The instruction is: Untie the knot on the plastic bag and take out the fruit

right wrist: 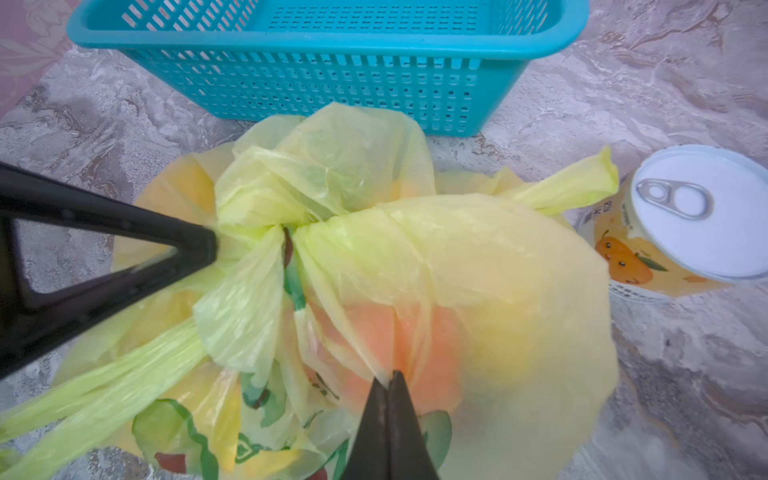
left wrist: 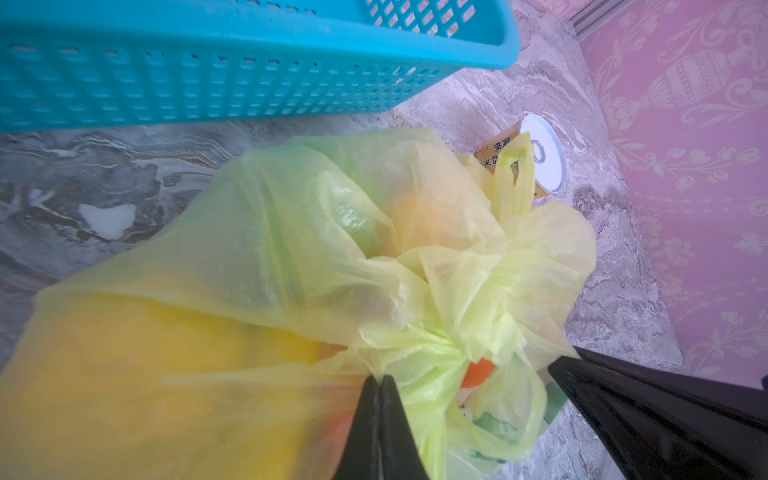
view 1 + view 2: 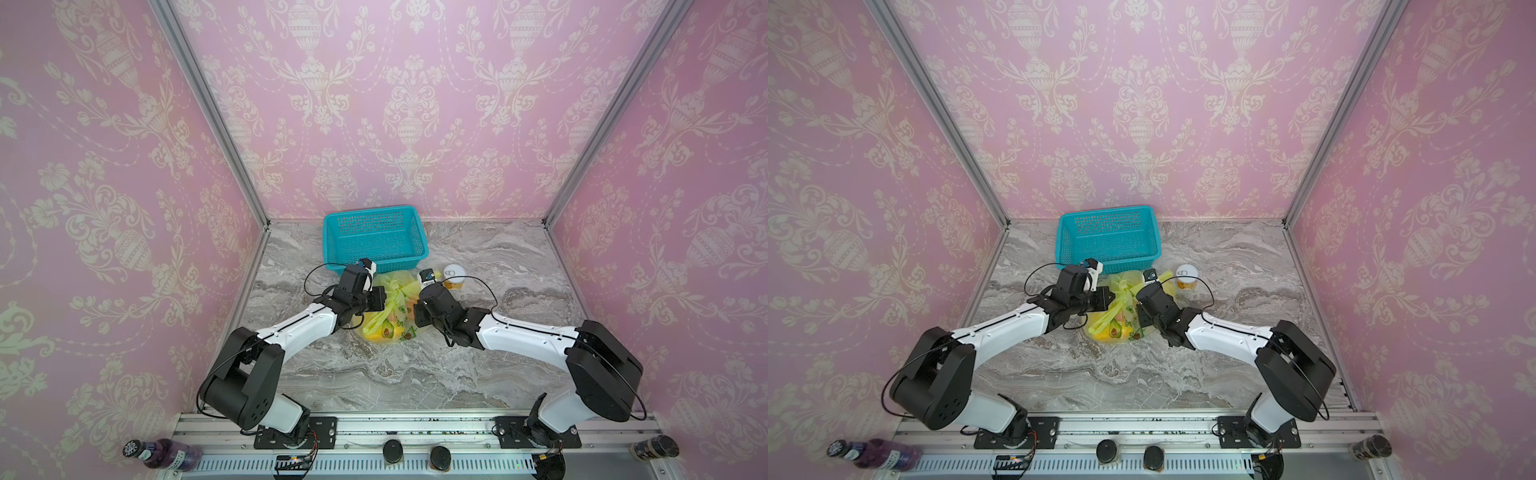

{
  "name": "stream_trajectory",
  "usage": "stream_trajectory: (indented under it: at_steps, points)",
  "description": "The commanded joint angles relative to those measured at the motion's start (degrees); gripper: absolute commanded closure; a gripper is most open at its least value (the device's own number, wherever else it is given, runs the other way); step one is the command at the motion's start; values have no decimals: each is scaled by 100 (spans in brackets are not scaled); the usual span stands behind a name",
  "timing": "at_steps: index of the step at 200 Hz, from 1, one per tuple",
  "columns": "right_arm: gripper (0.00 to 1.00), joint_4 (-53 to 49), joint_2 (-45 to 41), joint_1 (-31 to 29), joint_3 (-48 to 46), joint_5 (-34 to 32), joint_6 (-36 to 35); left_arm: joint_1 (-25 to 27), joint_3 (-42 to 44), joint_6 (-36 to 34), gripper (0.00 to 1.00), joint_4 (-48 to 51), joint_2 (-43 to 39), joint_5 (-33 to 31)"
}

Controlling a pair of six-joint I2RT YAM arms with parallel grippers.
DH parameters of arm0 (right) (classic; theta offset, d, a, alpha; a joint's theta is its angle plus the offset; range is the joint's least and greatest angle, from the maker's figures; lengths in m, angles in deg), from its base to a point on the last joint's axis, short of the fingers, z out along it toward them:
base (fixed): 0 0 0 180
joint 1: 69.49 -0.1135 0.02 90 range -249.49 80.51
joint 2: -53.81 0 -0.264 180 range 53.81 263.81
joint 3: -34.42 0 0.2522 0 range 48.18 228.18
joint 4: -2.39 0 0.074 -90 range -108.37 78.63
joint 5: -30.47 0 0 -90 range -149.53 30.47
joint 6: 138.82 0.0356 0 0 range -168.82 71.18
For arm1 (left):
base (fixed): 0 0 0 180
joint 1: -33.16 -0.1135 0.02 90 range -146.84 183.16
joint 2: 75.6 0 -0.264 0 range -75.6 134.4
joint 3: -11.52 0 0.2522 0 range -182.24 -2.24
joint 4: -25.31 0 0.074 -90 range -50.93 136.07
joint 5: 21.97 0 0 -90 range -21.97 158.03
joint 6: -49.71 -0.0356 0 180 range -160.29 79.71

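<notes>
A grey-veined, marble-patterned tabletop (image 3: 374,374) is enclosed on three sides by pink walls (image 3: 415,104) papered with cream urns and garlands and joined at the corners by bare metal posts (image 3: 208,112). A teal basket (image 1: 316,41) is set against the back wall. Just in front of the basket lies the plastic bag (image 3: 390,324), with its knot (image 1: 282,237) tied on top and a loose handle strip trailing away from the basket. The fruit (image 1: 436,345) is kept inside the bag, where orange and yellow shapes are seen blurred through the film. A pull-tab can (image 3: 453,276) stands near the basket's front corner on the right arm's side, just beside the bag. The left gripper (image 2: 380,380) is closed on gathered film right beside the knot. The right gripper (image 1: 390,376) is likewise closed, with a fold of the bag pinched over an orange fruit. Well apart from the basket, past the table's near edge, a metal rail (image 3: 415,428) is fitted, and a purple bottle (image 3: 162,455) is laid at its end.
</notes>
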Motion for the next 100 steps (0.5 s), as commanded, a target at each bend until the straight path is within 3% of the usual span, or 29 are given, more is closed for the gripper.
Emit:
stream_trajectory:
  at_steps: [1,100]
  points:
    - [100,216,-329,-27,-249,-390,174,19,127,-241,100,264,-449,-617]
    - [100,750,-850,-24,-1068,-832,357,-94,387,-181,100,456,-1132,-1330]
